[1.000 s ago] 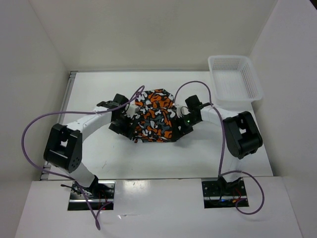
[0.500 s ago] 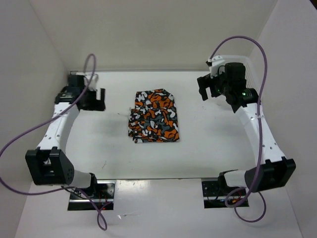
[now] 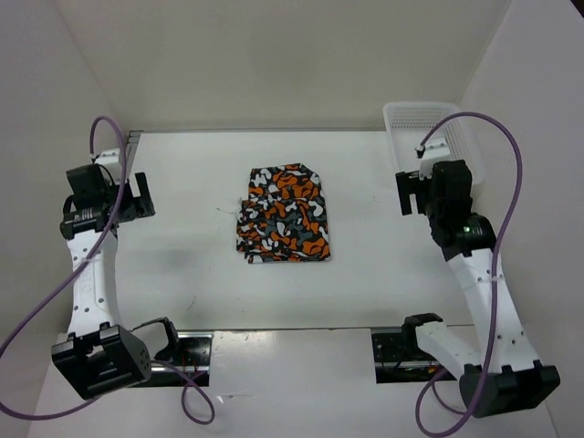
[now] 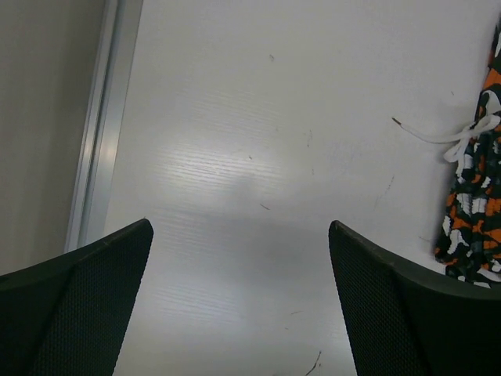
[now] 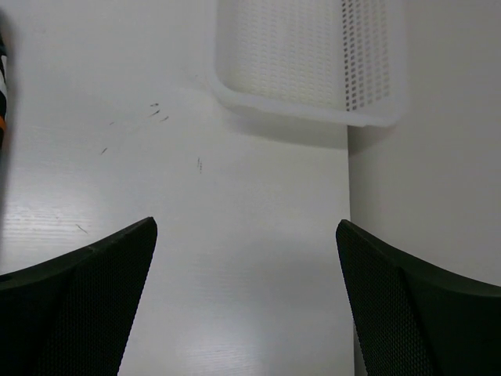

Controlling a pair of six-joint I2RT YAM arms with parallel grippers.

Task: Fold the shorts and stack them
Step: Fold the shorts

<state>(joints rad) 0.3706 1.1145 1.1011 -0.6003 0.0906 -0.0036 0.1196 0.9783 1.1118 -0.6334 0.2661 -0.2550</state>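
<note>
Item: the shorts, orange, black, white and grey-teal print, lying as a folded, roughly rectangular bundle at the middle of the white worktop, well apart from both arms. How many layers the bundle holds cannot be told from above. A thin white drawstring trails off its left edge onto the bare surface. The left wrist view shows only a strip of the fabric, cut off at the frame's right border; the right wrist view shows a mere sliver at its left border. Left end effector: over the left side of the worktop near the metal edge rail, fingers spread wide, nothing between them; only their dark tips are in frame. Right end effector: over the right side, just in front of the white mesh basket, fingers likewise spread, gripping nothing. The basket sits at the far right corner; from above the right arm covers its near part, and the wrist view crops its far end. It looks empty. Purple cables loop from both arms.
</note>
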